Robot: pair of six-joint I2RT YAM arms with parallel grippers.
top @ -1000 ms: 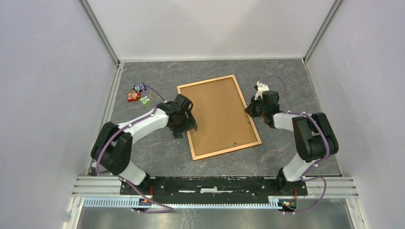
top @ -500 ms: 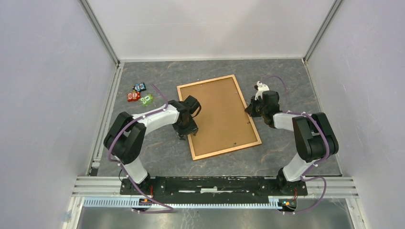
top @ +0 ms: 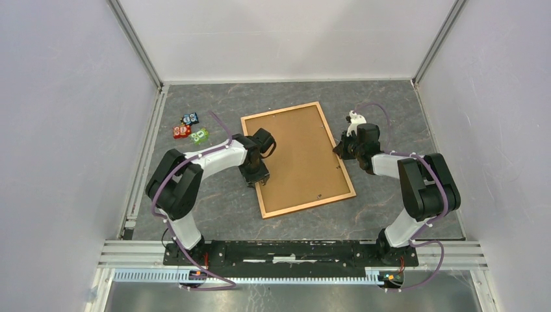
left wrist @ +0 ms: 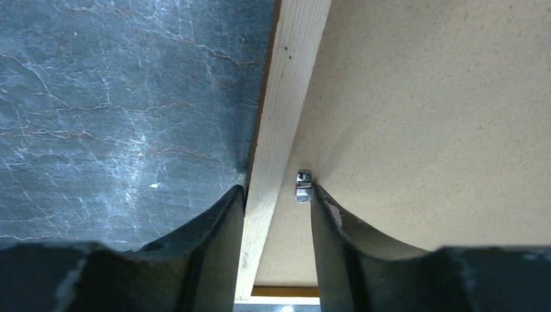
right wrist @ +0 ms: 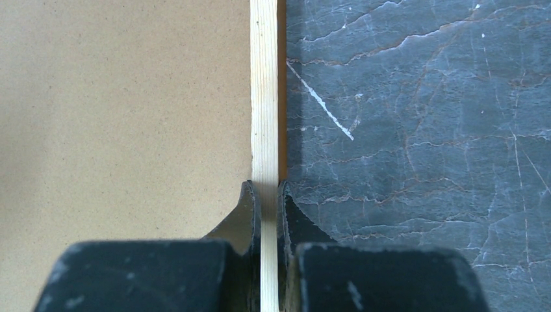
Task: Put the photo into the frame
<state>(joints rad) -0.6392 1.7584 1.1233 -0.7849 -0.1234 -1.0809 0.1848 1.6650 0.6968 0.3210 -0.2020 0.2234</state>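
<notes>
Here, I have the frame (top: 297, 158) lying back-up: right gripper (right wrist: 268, 188) pinches 1 long edge, left gripper (left wrist: 276, 192) straddles the opposite edge, jaws apart. The photo is unseen, so insertion looks unconfirmed.

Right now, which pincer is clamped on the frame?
The right pincer: shut tight on the frame rail. The left pincer only straddles its rail, gap visible.

Dark marbled desk (top: 214, 208): frame (top: 297, 156) lies back-up at centre; small coloured toys (top: 190, 128) far left.
</notes>
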